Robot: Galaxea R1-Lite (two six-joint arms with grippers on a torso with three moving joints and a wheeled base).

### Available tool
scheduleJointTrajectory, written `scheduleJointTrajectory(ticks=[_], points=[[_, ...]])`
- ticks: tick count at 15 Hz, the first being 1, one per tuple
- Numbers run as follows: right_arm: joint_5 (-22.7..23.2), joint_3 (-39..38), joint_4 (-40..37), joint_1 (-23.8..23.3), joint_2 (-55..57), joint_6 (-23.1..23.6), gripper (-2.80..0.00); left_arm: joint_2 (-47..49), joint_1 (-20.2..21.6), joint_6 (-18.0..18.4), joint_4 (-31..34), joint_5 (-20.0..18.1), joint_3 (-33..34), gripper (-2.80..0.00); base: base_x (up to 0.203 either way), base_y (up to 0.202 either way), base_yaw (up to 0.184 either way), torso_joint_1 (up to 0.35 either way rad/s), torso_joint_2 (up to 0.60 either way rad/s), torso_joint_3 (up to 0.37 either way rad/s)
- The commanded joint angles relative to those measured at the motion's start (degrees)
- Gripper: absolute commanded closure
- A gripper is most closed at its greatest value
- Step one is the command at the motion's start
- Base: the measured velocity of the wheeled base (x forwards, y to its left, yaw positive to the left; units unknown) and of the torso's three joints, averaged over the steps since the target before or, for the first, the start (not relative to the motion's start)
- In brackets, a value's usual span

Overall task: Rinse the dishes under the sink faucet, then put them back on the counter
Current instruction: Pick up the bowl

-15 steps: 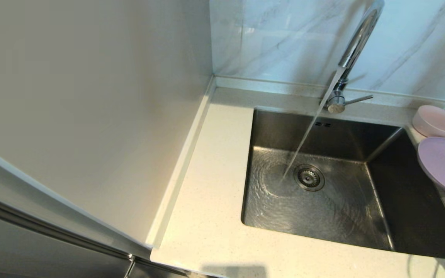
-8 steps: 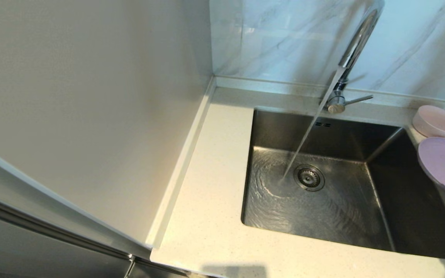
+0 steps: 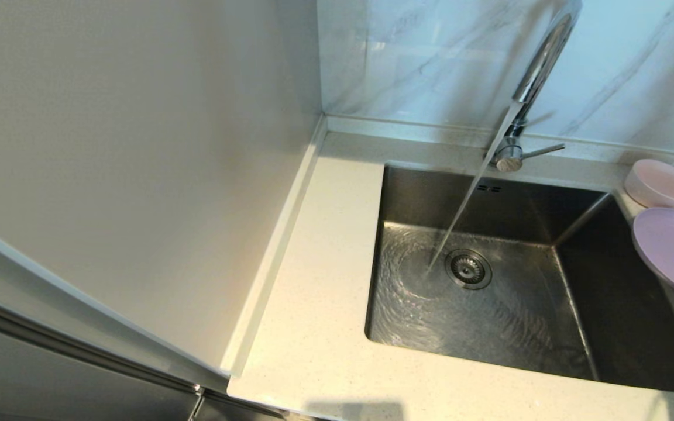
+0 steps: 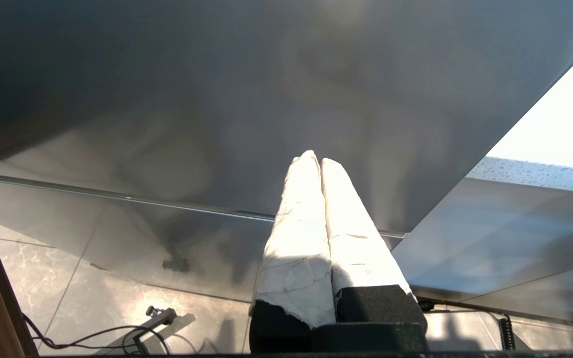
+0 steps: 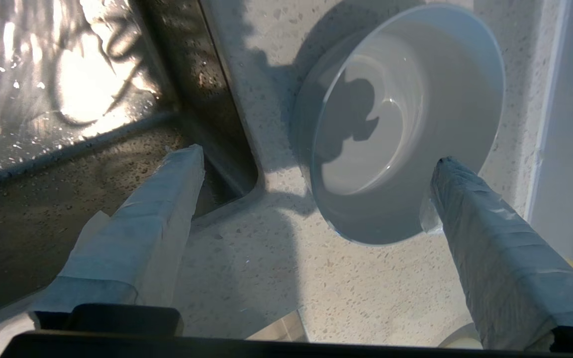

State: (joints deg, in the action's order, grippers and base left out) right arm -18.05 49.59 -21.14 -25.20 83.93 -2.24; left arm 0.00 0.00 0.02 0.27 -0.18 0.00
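Water runs from the chrome sink faucet (image 3: 539, 64) into the steel sink (image 3: 407, 193), landing beside the drain strainer (image 3: 468, 269). A pale pink bowl (image 3: 660, 183) and a lavender plate (image 3: 673, 251) rest on the counter (image 3: 325, 304) right of the basin. The greyish-white dish (image 5: 401, 124) stands on the counter (image 5: 266, 278) by the sink's corner (image 5: 227, 164). My right gripper (image 5: 320, 158) hangs open just above it, with one fingertip (image 5: 448, 171) at the dish's rim; whether they touch is unclear. My left gripper (image 4: 316, 160) is shut on nothing, parked low.
A tall cream panel (image 3: 138, 175) walls off the counter's left side, and a grey-veined marble wall (image 3: 430, 58) stands behind the faucet. The left wrist view holds a steel cabinet front (image 4: 217, 99) and a tiled floor with cables (image 4: 117, 328).
The faucet, pink bowl and lavender plate stand as before. The ripples on the sink floor and the shadow on the counter at the lower right shift.
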Motion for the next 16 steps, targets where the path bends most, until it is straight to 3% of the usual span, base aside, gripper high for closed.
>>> scheduleJointTrajectory(ticks=[1,6,7,16], points=[[-0.1,-0.3,-0.1,-1.0,2.3,-0.2,-2.8,0.0,0.0,0.0,0.0,0.0,0.0,0.0,0.0,0.0,0.0,0.0,0.0,0.0],[0.0,-0.8,5.0,-1.5,5.1,0.0,-2.8,0.0,0.0,0.0,0.0,0.0,0.0,0.0,0.0,0.0,0.0,0.0,0.0,0.0],[0.0,-1.0,5.0,-1.5,5.3,0.1,0.0,0.0,0.0,0.0,0.0,0.0,0.0,0.0,0.0,0.0,0.0,0.0,0.0,0.0],[0.1,-1.6,7.8,-1.5,6.2,0.1,0.0,0.0,0.0,0.0,0.0,0.0,0.0,0.0,0.0,0.0,0.0,0.0,0.0,0.0]])
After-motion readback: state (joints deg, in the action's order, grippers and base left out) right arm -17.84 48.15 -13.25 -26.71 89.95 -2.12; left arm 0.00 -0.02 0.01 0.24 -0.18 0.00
